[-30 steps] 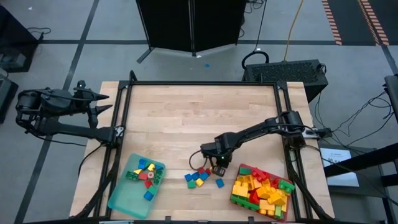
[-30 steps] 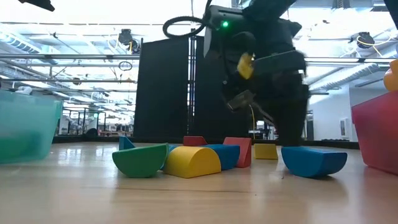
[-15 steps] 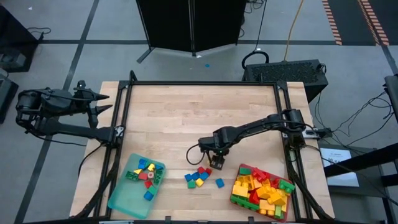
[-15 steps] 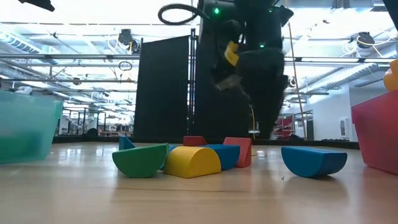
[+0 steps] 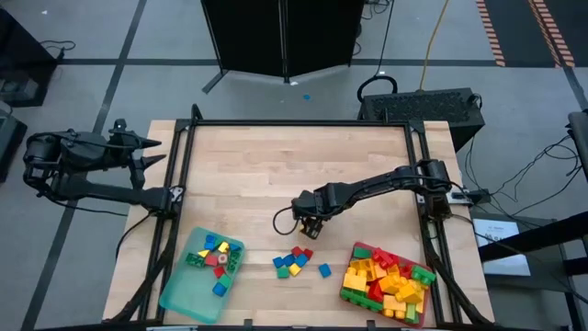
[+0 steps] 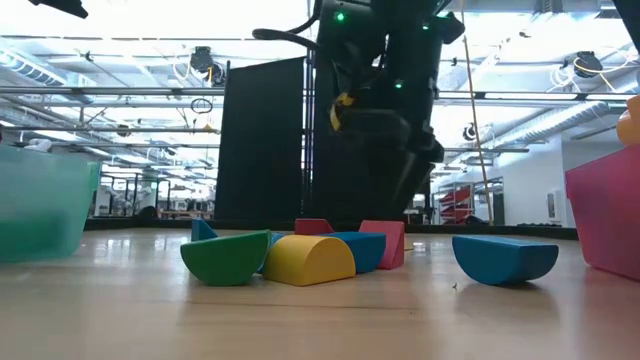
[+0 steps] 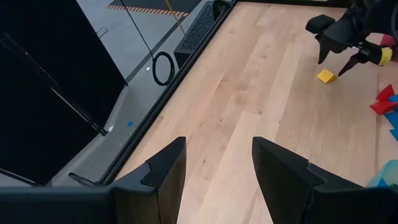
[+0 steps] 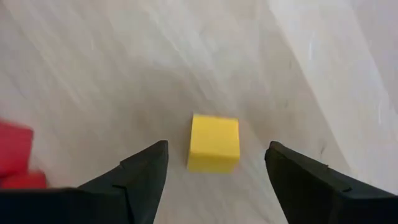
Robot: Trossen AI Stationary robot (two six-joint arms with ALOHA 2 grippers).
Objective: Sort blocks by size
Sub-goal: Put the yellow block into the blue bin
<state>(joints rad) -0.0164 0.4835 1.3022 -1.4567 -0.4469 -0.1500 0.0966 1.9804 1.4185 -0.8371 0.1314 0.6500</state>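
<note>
Lying on the pale wooden table (image 5: 276, 165), a yellow block (image 8: 214, 143) sits between the right pincer's (image 8: 216, 163) open fingers.

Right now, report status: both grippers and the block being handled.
Right gripper open above small yellow plastic cube, cube loose on wooden table. Left gripper open, parked at table's left edge. Nothing blocking.
</note>
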